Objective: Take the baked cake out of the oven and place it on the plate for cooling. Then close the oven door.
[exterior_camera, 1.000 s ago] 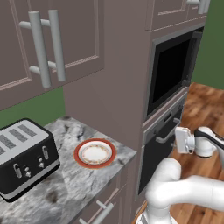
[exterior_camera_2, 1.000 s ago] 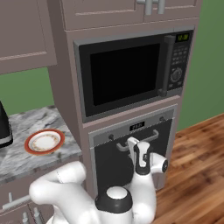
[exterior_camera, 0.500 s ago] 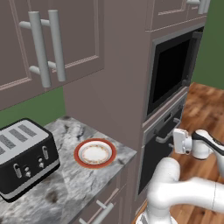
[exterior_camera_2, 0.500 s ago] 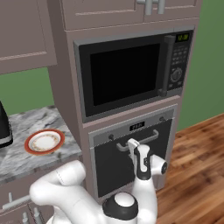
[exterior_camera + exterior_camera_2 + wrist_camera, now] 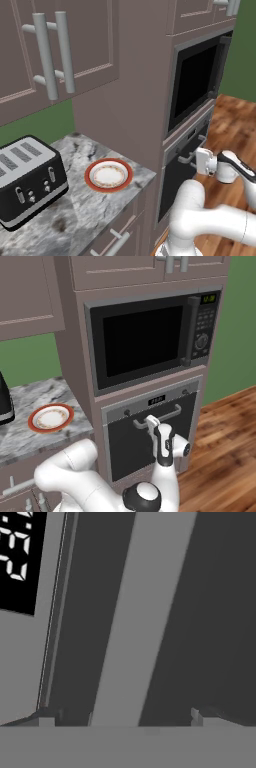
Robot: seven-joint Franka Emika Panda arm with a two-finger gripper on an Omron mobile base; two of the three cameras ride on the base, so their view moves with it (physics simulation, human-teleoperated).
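The hand [image 5: 150, 421] sat in the lower middle of the right base frame, right at the silver bar handle [image 5: 159, 415] of the oven door [image 5: 150, 443], which was shut. In the hand view the bar [image 5: 135, 617] ran as a pale stripe from top to bottom, straight ahead between the fingertips [image 5: 47, 716], which stood wide apart with nothing held. The plate [image 5: 50, 417] lay on the table [image 5: 30, 431] at left. The cake was presumably behind the door.

White plate [image 5: 108, 175] with an orange-red rim (faint patterned centre ring), dark grey oven door [image 5: 150, 443].
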